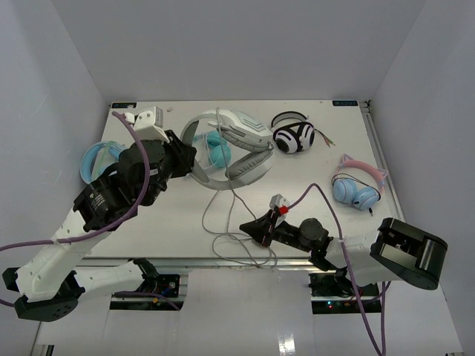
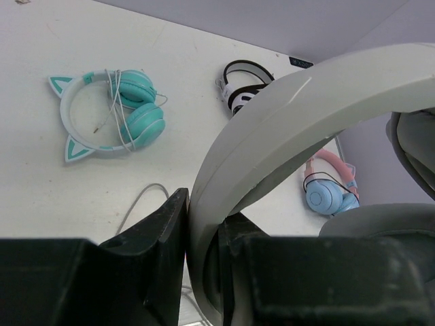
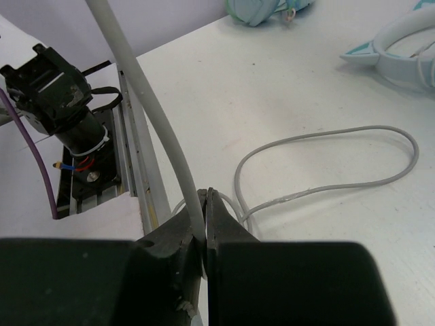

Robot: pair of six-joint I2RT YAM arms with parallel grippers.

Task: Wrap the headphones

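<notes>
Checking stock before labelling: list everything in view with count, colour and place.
grey headphones: one, light grey, mid-table, headband in left gripper
cable: one, grey, looped on near table, runs up from right gripper
cat-ear headphones: one, teal and white, on table by the grey pair
striped headphones: one, black and white, far centre-right
pink-band headphones: one, pale blue cups, right side
pale blue headphones: one, left side, partly behind left arm
table: one, white
left gripper: shut on headband
right gripper: shut on cable
</notes>
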